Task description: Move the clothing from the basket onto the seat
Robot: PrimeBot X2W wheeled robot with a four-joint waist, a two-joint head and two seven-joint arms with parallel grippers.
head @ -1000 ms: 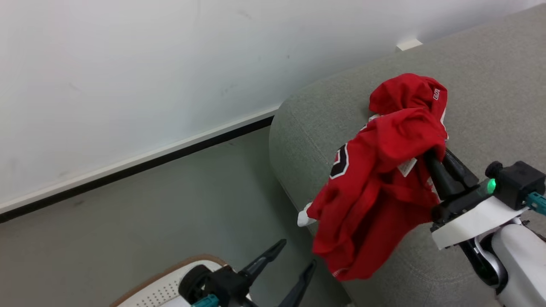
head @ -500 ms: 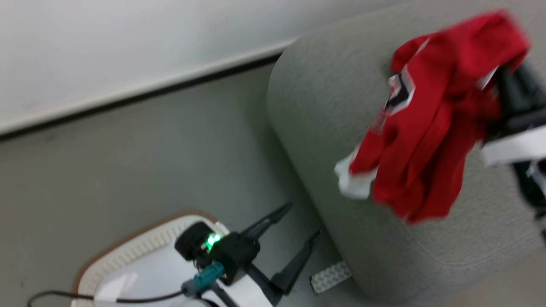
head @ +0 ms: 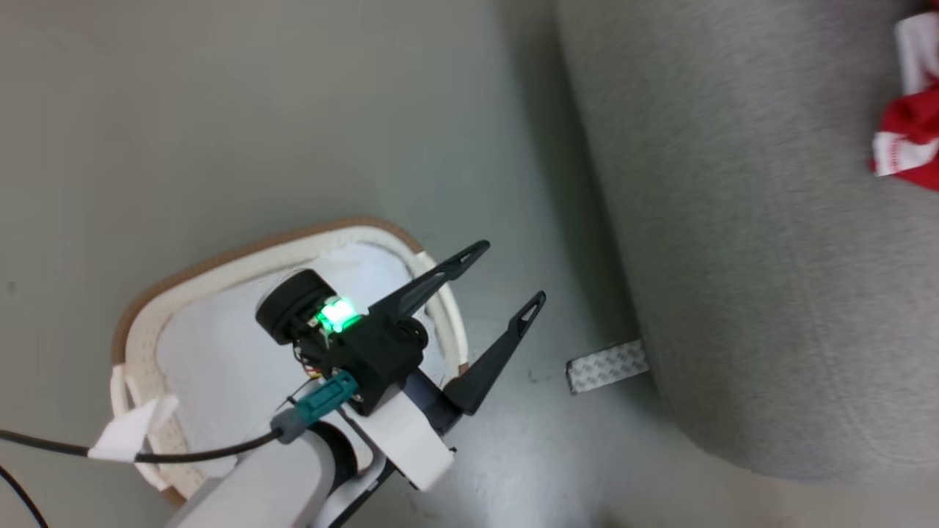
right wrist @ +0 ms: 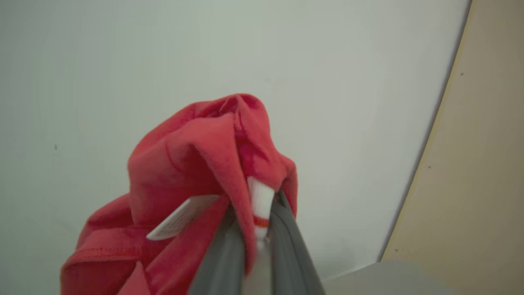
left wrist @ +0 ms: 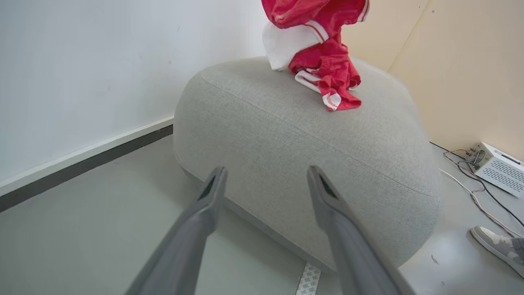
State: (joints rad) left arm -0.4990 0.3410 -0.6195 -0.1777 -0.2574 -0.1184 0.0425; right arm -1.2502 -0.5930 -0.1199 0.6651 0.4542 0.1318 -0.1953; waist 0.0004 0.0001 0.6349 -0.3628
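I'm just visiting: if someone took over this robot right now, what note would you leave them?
Left gripper: open, empty, over the rim of the basket.
Right gripper: shut on the red clothing, which hangs with its lower end touching the grey sofa.
In the basket the white liner shows, with no red in the visible part.
To do: release the clothing on the sofa, then check the basket.

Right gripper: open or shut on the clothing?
Shut: in the right wrist view the right gripper pinches a fold of the clothing between its jaws.
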